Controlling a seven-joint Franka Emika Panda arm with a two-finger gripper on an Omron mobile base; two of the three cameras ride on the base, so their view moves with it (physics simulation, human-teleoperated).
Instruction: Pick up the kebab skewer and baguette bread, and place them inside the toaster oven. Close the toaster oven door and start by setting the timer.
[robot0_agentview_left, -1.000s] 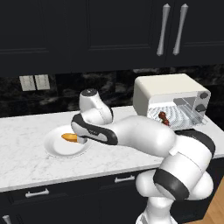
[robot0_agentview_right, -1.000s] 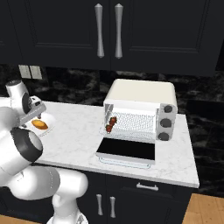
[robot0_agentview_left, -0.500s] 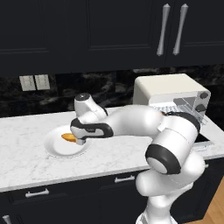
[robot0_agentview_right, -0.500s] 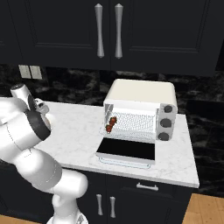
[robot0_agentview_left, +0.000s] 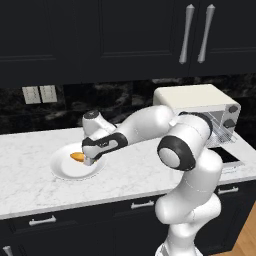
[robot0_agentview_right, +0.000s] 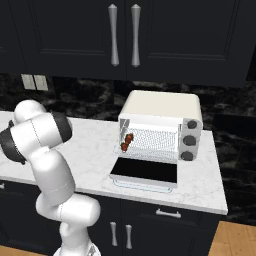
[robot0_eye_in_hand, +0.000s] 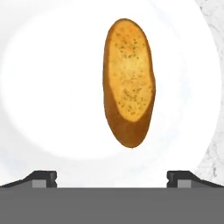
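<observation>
The baguette bread (robot0_eye_in_hand: 129, 83), a golden-brown oval loaf, lies on a white plate (robot0_eye_in_hand: 52, 87) on the counter. My gripper (robot0_eye_in_hand: 112, 177) hangs open just above it, one fingertip on each side and nothing between them. From the left base view the gripper (robot0_agentview_left: 90, 159) is at the right end of the baguette bread (robot0_agentview_left: 76, 156) on the plate (robot0_agentview_left: 62, 168). The kebab skewer (robot0_agentview_right: 127, 141) rests on the wire rack at the left inside the cream toaster oven (robot0_agentview_right: 160, 107). The toaster oven door (robot0_agentview_right: 145, 171) lies folded down flat and open.
The white marble counter (robot0_agentview_left: 30, 145) runs from the plate to the toaster oven (robot0_agentview_left: 197, 100) at the right. Black upper cabinets with bar handles (robot0_agentview_right: 123, 35) hang overhead. Wall sockets (robot0_agentview_left: 40, 94) sit on the dark backsplash. The counter's front edge is close below the plate.
The arm's elbow has swung out and the hand has come down closer over the baguette on the plate. The gripper has stayed open.
</observation>
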